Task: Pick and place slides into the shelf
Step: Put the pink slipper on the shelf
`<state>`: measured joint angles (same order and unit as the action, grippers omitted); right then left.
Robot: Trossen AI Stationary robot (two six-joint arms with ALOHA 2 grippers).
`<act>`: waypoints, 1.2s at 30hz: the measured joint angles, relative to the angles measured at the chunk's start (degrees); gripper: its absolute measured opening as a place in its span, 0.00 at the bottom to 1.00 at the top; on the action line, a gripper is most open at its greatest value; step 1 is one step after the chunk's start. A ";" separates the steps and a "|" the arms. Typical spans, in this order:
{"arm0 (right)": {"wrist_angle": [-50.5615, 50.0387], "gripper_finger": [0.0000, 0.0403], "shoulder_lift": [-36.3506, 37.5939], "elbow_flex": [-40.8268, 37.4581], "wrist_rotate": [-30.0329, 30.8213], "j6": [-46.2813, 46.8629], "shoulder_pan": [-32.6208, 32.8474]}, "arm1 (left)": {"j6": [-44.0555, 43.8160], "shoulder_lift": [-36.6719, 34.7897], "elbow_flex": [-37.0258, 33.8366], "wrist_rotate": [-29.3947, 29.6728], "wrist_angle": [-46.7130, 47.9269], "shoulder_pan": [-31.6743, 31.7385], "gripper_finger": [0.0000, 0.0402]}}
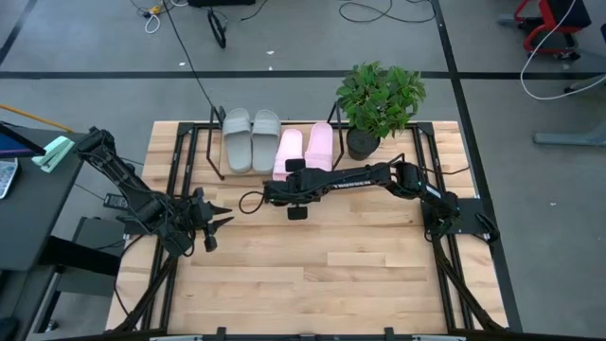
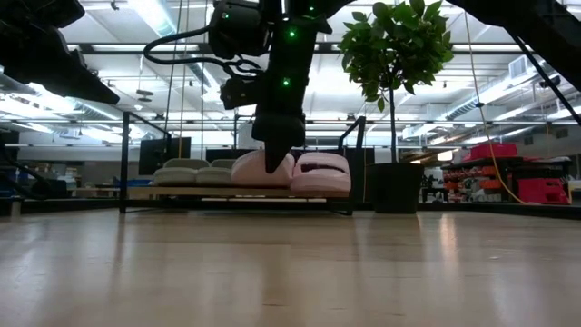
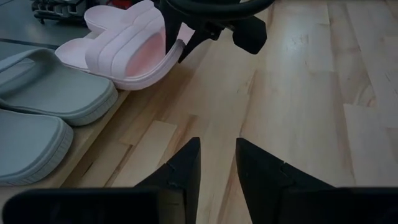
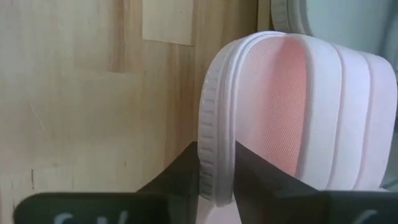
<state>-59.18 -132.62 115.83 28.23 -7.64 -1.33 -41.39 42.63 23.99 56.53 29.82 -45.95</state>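
While the right gripper (image 4: pixel 216 163) pinches the heel rim of the soft pink foam slide (image 4: pixel 292 112) at upper centre on the black-framed wooden shelf (image 1: pixel 216 142), release gently without dragging; left gripper (image 3: pixel 217 163) waits, slightly parted, empty.

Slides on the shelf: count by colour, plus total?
Sage grey-green slides: 2
Light pink slides: 2
Total: 4, all on the shelf; the right tool has its fingers around the heel rim of one pink slide.
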 joint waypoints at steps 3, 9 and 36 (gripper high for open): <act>0.01 0.25 0.01 0.00 0.00 -0.06 -0.04 | 0.00 0.00 0.00 -0.02 0.00 0.02 0.27; -0.26 0.32 0.21 -0.02 0.50 -0.09 -0.04 | 0.02 0.00 0.00 -0.02 0.00 0.01 0.27; -0.25 0.43 4.47 0.00 -13.70 3.03 -4.27 | -0.02 0.11 0.02 -0.07 -0.17 0.02 0.27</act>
<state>-59.43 -128.16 115.83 14.53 -4.61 -5.60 -41.41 42.74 24.01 56.47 29.65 -45.93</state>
